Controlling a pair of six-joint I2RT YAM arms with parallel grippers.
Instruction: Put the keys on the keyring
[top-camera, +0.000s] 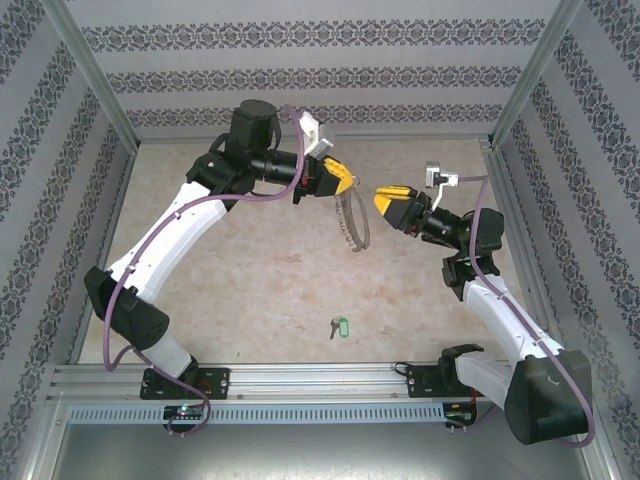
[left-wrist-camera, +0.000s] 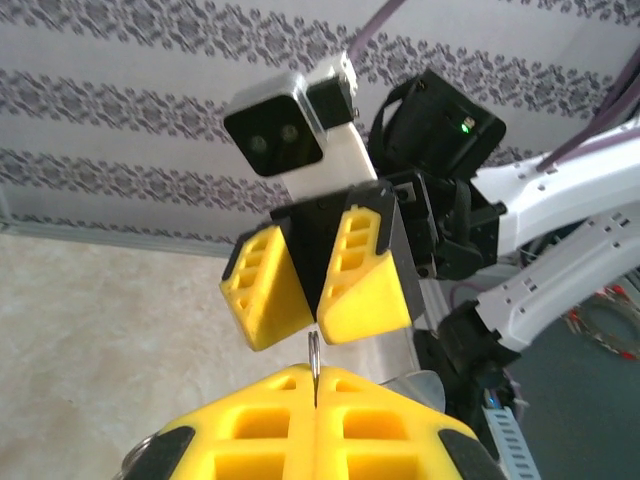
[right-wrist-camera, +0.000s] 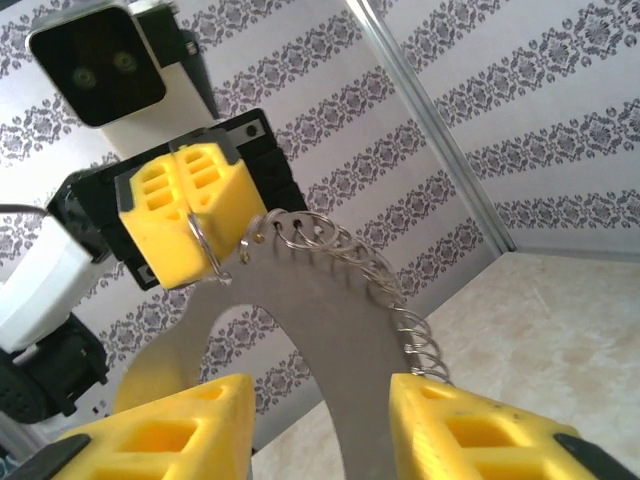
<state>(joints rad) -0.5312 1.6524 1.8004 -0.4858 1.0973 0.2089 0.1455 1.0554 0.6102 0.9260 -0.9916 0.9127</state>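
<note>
The jaws of the left gripper (top-camera: 345, 183) were shut tight on the keyring (top-camera: 352, 222), holding it up in the air. The jaws of the right gripper (top-camera: 382, 193) were partly open and empty, at the ring's 3 o'clock. The key (top-camera: 337, 326) lay on the table (top-camera: 250, 280) at 6 o'clock, so picking it up and putting it on was left to do

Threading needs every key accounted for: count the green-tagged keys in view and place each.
1. The key lies on the table near its front edge, between the arms' bases, apart from the keyring. None seems hidden.
</note>
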